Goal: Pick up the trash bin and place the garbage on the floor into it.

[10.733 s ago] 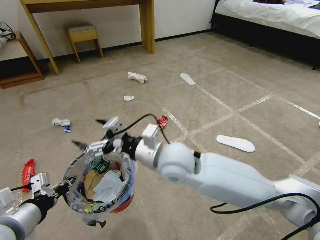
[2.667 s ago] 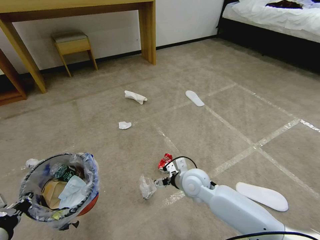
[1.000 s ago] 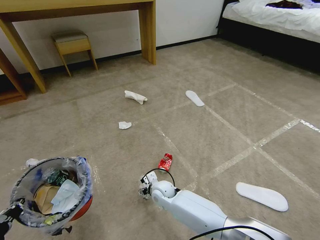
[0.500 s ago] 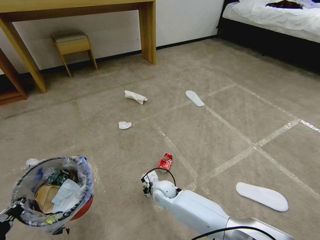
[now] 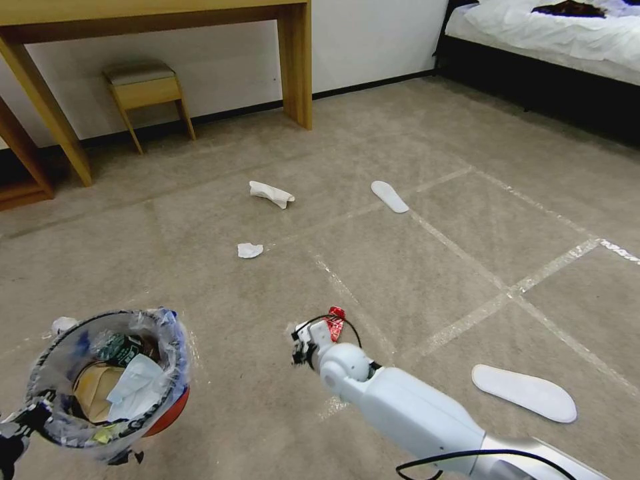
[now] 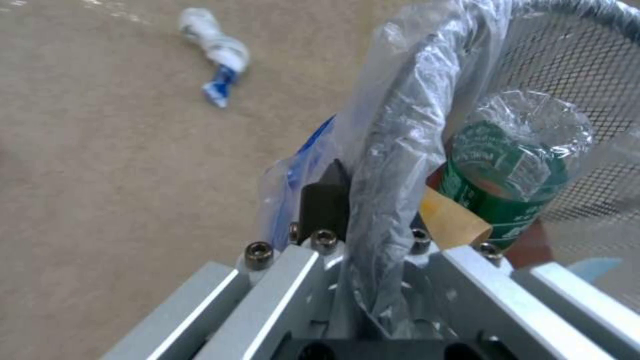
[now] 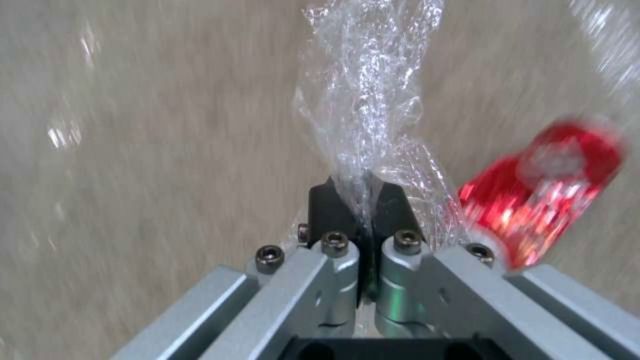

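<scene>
The trash bin [image 5: 107, 380], a red bucket lined with a clear bag, hangs at the lower left with several pieces of litter inside. My left gripper [image 5: 19, 425] is shut on its bagged rim [image 6: 390, 165], beside a green-labelled bottle [image 6: 513, 180]. My right gripper [image 5: 301, 345] is low over the floor [image 5: 413, 267], shut on a crinkly clear plastic wrapper [image 7: 363, 115]. A crushed red can [image 5: 335, 323] lies just beyond it, close to the fingers [image 7: 547, 190]. More garbage lies about: white tissues [image 5: 250, 250] [image 5: 270, 192] and flat slippers [image 5: 390, 197] [image 5: 523, 392].
A wooden desk leg [image 5: 297, 63] and a small stool [image 5: 147, 93] stand by the far wall. A bed [image 5: 553, 33] is at the back right. A twisted white and blue tissue [image 6: 217, 55] lies on the carpet near the bin. Tape lines cross the carpet.
My right gripper closed on the clear wrapper, which lay in front of it 2.7 s ago, and has now shifted a little toward the red can. The bin stays held at the lower left.
</scene>
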Tool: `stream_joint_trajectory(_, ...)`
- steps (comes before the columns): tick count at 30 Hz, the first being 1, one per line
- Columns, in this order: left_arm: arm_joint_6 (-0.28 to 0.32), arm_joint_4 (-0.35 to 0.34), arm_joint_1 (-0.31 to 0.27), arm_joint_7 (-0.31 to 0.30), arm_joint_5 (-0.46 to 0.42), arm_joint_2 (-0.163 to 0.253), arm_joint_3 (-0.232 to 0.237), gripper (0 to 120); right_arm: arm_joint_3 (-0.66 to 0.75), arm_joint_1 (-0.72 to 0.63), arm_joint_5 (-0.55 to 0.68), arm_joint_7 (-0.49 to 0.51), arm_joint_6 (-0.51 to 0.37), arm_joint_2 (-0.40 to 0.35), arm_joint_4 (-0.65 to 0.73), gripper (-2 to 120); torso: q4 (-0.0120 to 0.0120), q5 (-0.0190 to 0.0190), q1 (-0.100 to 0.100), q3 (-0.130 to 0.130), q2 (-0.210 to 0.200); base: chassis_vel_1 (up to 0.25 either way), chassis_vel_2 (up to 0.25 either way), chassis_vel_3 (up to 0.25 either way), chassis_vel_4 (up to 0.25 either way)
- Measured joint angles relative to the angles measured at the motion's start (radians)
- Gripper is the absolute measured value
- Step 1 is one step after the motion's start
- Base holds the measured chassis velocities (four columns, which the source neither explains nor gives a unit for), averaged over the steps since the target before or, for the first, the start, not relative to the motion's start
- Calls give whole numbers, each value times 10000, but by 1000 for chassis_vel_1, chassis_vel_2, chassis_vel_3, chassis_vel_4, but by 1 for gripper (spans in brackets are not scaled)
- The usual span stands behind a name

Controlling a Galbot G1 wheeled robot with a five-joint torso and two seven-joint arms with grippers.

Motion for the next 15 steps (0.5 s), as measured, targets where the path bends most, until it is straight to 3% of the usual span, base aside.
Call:
stream_joint_trajectory(2, -24, 162, -161, 35, -266, 324, 152, 1, 362, 86, 175, -67, 245, -208, 574, 0, 0, 0, 0, 0, 0, 0, 0, 0, 0)
stream_joint_trajectory(7, -39, 332, -438, 35, -519, 656, 435, 1, 735, 247, 431, -189, 529, -510, 1371, 0, 0, -1, 0, 0, 0, 0, 0, 0, 0)
stream_joint_trajectory(13, -19, 582, -986, -153, -1229, 1313, 1207, 1, 1143, 726, 1208, -405, 1134, -1568, 3161, 0, -1, 0, 0, 0, 0, 0, 0, 0, 0)
stream_joint_trajectory(15, -3, 700, -1205, -188, -1537, 1706, 1593, 1, 1243, 879, 1506, -512, 1404, -2001, 3825, 0, -2, 0, 0, 0, 0, 0, 0, 0, 0)
